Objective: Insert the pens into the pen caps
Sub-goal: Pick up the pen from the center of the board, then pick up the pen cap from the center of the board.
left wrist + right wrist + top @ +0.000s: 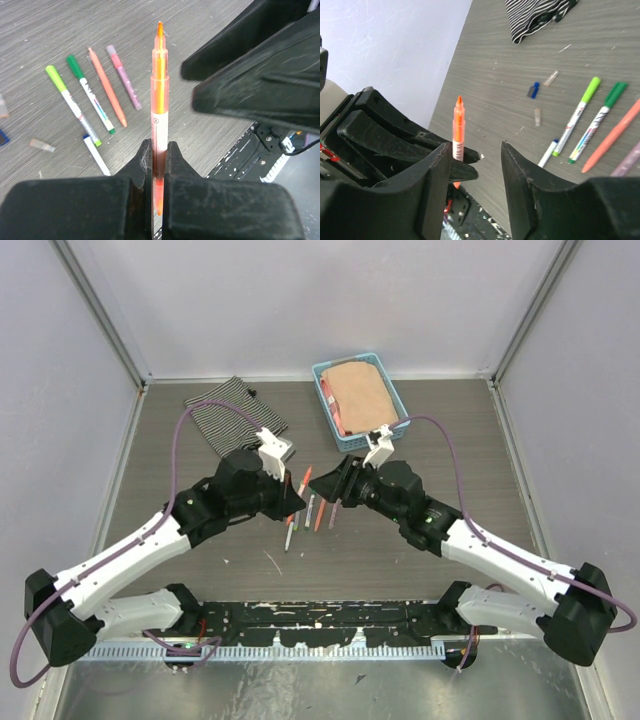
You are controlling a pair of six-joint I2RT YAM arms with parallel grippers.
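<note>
Left jaws clamp orange pen — right jaws parted, seemingly empty.

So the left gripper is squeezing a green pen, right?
Not green. The left gripper is squeezing an orange pen, as the left wrist view shows. The green-capped pens lie loose on the table.

Pens mid-table, maybe five, cloth, basket behind
</note>
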